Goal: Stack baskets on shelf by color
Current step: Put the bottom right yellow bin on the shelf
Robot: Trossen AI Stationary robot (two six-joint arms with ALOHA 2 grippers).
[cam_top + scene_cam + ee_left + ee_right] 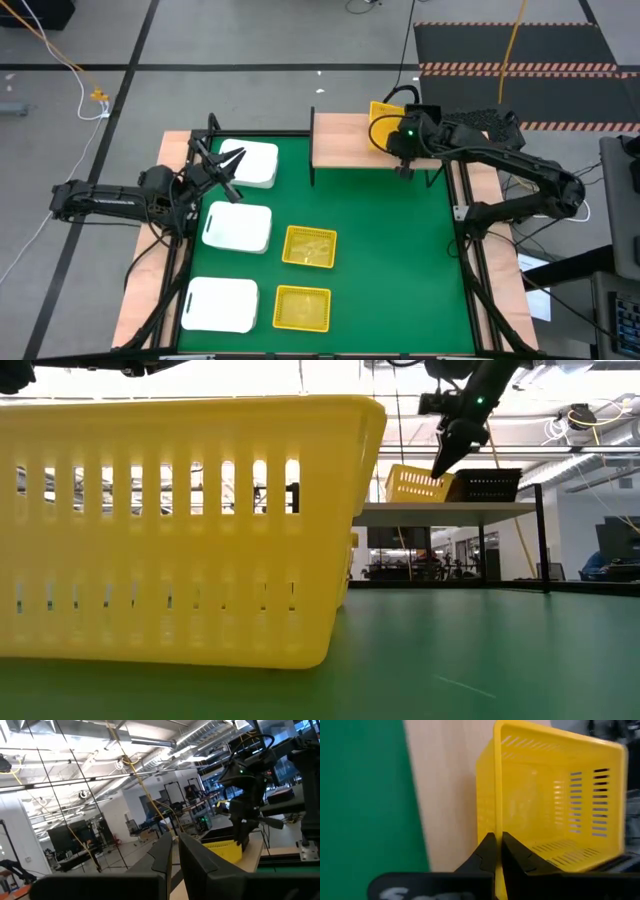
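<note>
Light wooden shelf (345,140) on thin black legs: one yellow mesh-sided plastic basket (385,124), tilted, plus black mesh basket (487,484).
Right end effector (404,170): pressed together on yellow basket's rim.
Left end effector (232,166): fingers near-closed, empty, over white baskets.
Green bench (390,250): two yellow mesh baskets (309,246), three white rounded baskets (238,226) unstacked.
Progress: early.

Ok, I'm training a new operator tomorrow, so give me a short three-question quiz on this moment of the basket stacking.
1. How many white baskets are on the green table?
2. What is the right gripper shut on?
A) a white basket
B) the wall of the yellow basket on the shelf
C) nothing
3. True or false: the two other yellow baskets are on the shelf too.

Key
1. Three.
2. B. The left gripper is over by the white baskets.
3. False: both lie on the table.
</note>
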